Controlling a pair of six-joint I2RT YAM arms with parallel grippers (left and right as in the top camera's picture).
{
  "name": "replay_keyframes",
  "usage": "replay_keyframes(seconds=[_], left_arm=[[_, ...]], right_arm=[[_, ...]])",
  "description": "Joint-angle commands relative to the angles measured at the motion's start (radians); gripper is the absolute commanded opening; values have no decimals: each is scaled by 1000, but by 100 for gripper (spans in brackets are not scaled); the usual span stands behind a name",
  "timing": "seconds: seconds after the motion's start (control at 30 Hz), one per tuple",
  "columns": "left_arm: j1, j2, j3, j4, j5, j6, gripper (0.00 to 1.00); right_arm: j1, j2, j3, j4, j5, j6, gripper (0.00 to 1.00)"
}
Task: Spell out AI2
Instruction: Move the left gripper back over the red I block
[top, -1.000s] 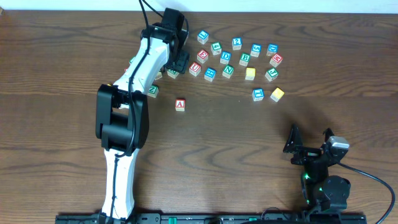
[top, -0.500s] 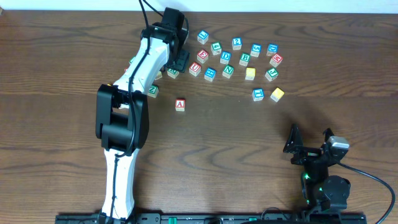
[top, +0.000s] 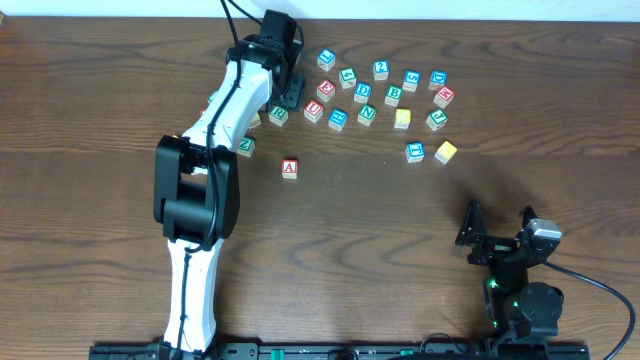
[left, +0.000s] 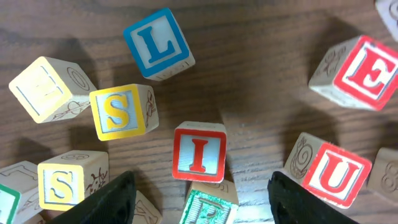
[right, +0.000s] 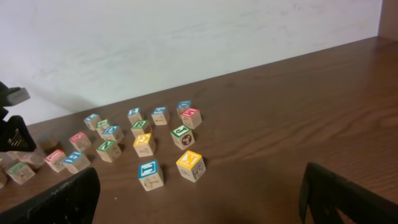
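Observation:
The red "A" cube (top: 290, 168) stands alone on the wood in front of the cube cluster. The blue "2" cube (top: 380, 69) sits in the back row. The red "I" cube (left: 199, 151) lies face up just ahead of my left gripper (left: 199, 208), which hovers open over the cluster's left end (top: 289, 95). A green-lettered cube (left: 208, 205) lies below, between its fingertips. In the overhead view that gripper hides the "I" cube. My right gripper (top: 497, 232) rests open and empty at the near right, far from the cubes (right: 199, 202).
Around the "I" cube lie a blue "L" cube (left: 158, 43), yellow "S" cubes (left: 121, 112), a red "U" cube (left: 336, 174) and a red "E" cube (left: 360, 71). A blue "I" cube (top: 415, 152) and a yellow cube (top: 446, 152) sit at the cluster's right front.
My left gripper has drawn slightly toward the far edge, uncovering more of the green-lettered cube beneath it. The cubes and the right arm have not moved.

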Motion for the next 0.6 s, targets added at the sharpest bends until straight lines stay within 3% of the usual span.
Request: replay_keyframes(seconds=[0.0, 0.23, 0.57], left_arm=[[3, 7, -11, 11, -3, -93, 67], [3, 7, -11, 25, -5, -173, 67], [3, 7, -11, 52, -6, -172, 67]], right_arm=[[-5, -6, -2, -3, -2, 6, 99], [-5, -6, -2, -3, -2, 6, 99], [-5, -6, -2, -3, -2, 6, 99]])
